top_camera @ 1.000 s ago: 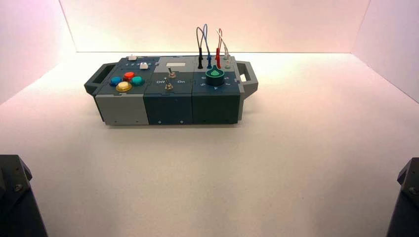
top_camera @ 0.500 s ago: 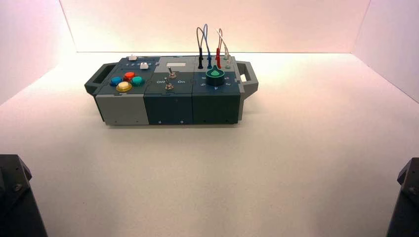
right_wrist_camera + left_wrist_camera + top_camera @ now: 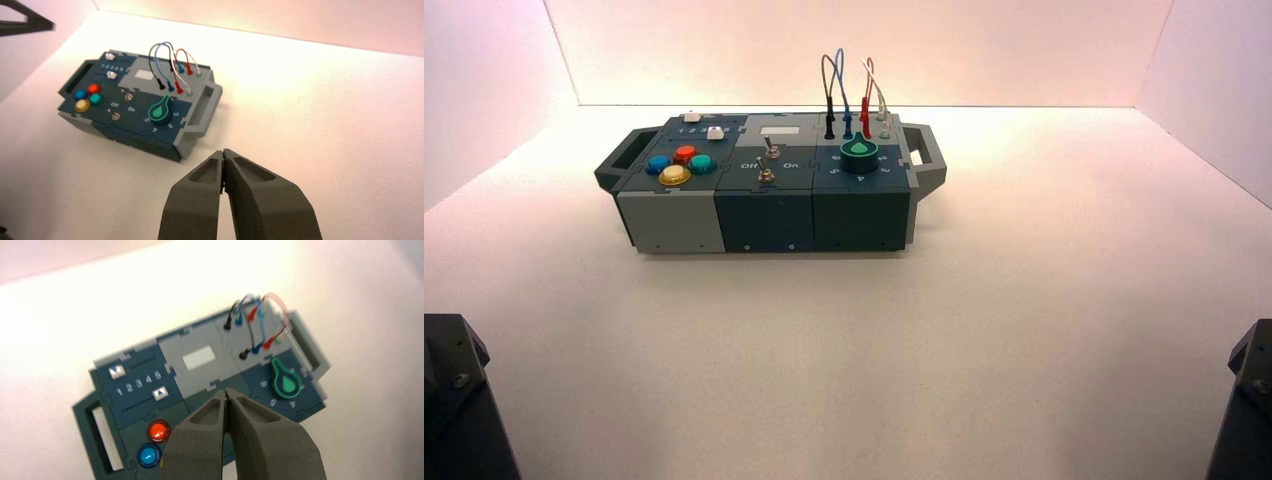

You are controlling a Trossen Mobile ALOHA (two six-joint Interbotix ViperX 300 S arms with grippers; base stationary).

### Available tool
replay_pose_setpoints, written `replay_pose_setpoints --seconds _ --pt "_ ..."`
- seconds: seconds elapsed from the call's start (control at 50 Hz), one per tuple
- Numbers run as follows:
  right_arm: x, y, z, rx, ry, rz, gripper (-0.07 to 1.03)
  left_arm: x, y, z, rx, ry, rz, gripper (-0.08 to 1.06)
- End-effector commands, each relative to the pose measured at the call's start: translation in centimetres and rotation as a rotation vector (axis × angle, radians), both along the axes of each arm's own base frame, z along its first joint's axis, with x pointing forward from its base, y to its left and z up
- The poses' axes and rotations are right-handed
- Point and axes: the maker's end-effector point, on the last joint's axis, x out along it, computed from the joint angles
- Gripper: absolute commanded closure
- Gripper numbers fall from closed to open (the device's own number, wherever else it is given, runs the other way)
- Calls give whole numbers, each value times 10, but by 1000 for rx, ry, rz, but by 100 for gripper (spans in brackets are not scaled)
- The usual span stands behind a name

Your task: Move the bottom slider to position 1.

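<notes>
The box (image 3: pixel 769 205) stands at the table's far middle. The bottom slider (image 3: pixel 160 393) is a small white cap in a dark blue slot, under the numerals 4 and 5 of a row marked 1 to 5. It also shows in the high view as a white cap (image 3: pixel 715 132) behind the round buttons. My left gripper (image 3: pixel 227 391) is shut and empty, well short of the box. My right gripper (image 3: pixel 223 151) is shut too, over bare table short of the box's right handle (image 3: pixel 202 107). Only the arms' dark bases (image 3: pixel 454 400) show in the high view.
A twin white cap (image 3: pixel 117 371) sits on the far slot. Red (image 3: pixel 159 430) and blue (image 3: pixel 148 455) buttons, two toggle levers (image 3: pixel 766 161), a green knob (image 3: pixel 287 383) and looped wires (image 3: pixel 849 90) share the top. Walls enclose the table on three sides.
</notes>
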Motion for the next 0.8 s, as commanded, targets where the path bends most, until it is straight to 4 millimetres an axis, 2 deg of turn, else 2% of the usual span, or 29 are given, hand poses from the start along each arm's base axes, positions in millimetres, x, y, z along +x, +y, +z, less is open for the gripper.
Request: replay_pose_setpoints --seconds 0.02,0.1,0.22,0.42,0.5,0.52,0.6,0.8 --pt "11 5 -8 -13 51 0 98 16 -9 -4 20 22 -16 101" --pt "17 7 -16 -30 92 1 98 21 -11 -11 39 37 -26 101" --pt "26 10 -17 -38 110 2 98 28 -13 -20 63 54 -38 101" --pt "39 17 -6 -33 104 9 98 40 -15 -47 115 107 -57 101" --pt "41 21 -5 -33 107 22 98 41 -15 -52 121 119 -56 101" --pt "42 29 -3 -32 113 49 98 44 -13 -61 130 139 -53 101" --pt "43 36 -3 -31 111 73 98 47 -10 -65 138 147 -48 101" --pt "49 40 -5 -31 109 79 98 59 11 -77 160 171 -14 101"
